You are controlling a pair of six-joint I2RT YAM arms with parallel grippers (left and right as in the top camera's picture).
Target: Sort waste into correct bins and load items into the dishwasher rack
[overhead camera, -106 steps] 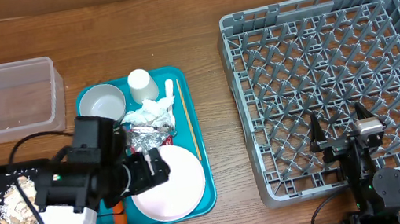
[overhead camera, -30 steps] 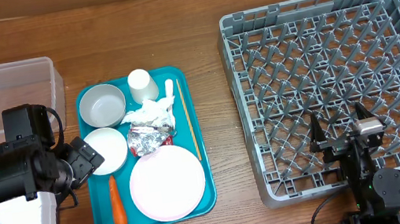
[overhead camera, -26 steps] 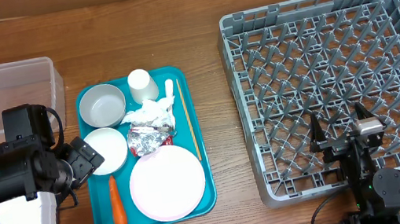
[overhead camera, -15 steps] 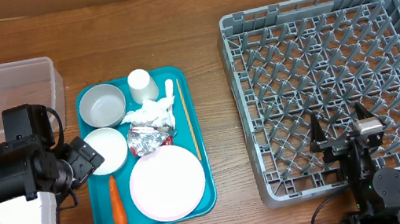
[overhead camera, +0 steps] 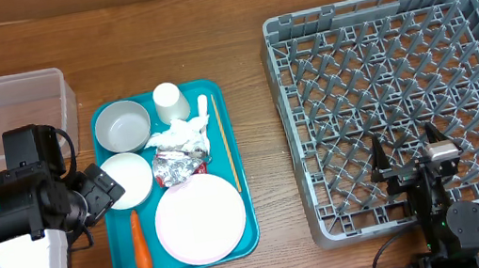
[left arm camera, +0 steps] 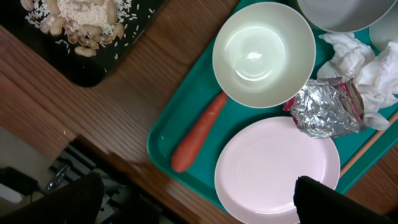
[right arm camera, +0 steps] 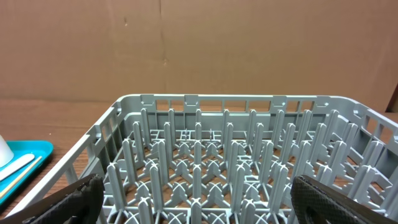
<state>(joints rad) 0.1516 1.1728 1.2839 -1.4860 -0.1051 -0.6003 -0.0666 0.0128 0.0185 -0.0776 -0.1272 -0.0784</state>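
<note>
On the teal tray (overhead camera: 246, 209) lie two white bowls (overhead camera: 122, 125) (overhead camera: 127, 179), a white cup (overhead camera: 168, 100), the pale plate (overhead camera: 200, 218), a white utensil (overhead camera: 202, 120), the napkin (overhead camera: 181, 136) and the foil wrapper (overhead camera: 176, 167). My left gripper (overhead camera: 100, 188) is open and empty over the tray's left edge. Its wrist view shows a bowl (left arm camera: 264, 53), plate (left arm camera: 277, 168), foil (left arm camera: 326, 112), and food scraps (left arm camera: 81, 15) on the black tray (left arm camera: 124, 43). My right gripper (overhead camera: 409, 151) is open and empty over the front of the grey rack (overhead camera: 395, 92).
The clear tub (overhead camera: 4, 117) stands at the far left. An orange carrot (overhead camera: 140, 242) and a thin wooden stick (overhead camera: 226, 150) lie on the teal tray. My left arm covers most of the black tray in the overhead view. The rack's pegs (right arm camera: 211, 155) rise ahead of my right gripper.
Since 3.5 s ago my left arm has swung left off the tray's middle, uncovering the second bowl and the carrot. Nothing has moved in the last second.
</note>
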